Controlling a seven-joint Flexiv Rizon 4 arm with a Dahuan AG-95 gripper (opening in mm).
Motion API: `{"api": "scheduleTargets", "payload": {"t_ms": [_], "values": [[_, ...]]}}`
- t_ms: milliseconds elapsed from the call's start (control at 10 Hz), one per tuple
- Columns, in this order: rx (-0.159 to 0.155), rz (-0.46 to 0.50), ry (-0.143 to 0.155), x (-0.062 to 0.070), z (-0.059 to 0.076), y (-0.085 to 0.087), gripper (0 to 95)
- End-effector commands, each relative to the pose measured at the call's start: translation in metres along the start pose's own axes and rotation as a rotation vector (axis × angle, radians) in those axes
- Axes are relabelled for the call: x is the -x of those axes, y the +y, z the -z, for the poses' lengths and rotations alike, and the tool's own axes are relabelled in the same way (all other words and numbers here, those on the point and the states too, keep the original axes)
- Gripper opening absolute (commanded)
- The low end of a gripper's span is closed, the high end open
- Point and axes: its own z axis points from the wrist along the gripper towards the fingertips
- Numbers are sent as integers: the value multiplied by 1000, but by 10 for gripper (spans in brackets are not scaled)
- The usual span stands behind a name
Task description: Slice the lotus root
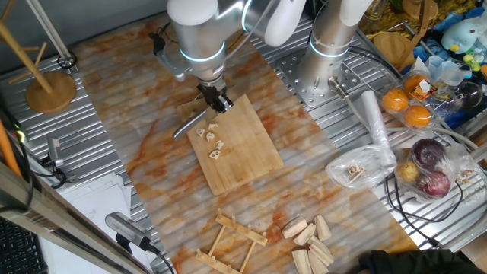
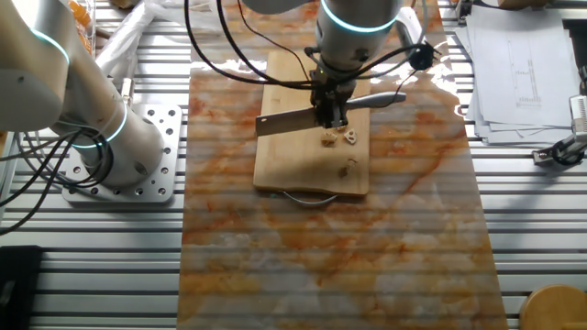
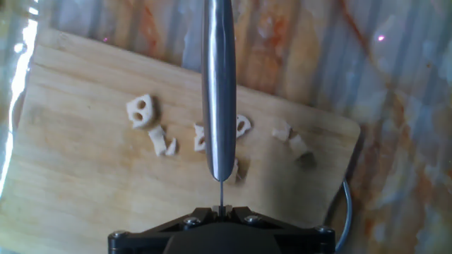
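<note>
We see the claw [image 2: 332,117] pinching a steel knife [image 2: 293,119]; small cream holed lotus root pieces [image 3: 143,111] could skid off the pale wooden board [image 1: 251,144] under the blade.

1. In the hand view the knife [image 3: 218,92] runs out past the top edge, and its steel hides part of the lotus root [image 3: 242,126] slices beneath it.
2. The pincer [image 3: 220,209] shows only as a dark base at the bottom edge; whether its fingers are closed is impossible to tell there.
3. The wooden board [image 3: 85,176] is cut off at the left and bottom edges.
4. In the other fixed view the slices are small but can be counted.
</note>
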Motion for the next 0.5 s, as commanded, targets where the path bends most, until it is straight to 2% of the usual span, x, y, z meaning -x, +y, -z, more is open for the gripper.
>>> {"api": "scheduleTargets", "payload": {"t_ms": [100, 300, 500], "values": [[3, 24, 1, -3, -3, 0, 0], [13, 49, -3, -4, -3, 0, 0], [21, 63, 13, -5, -2, 1, 0]]}}
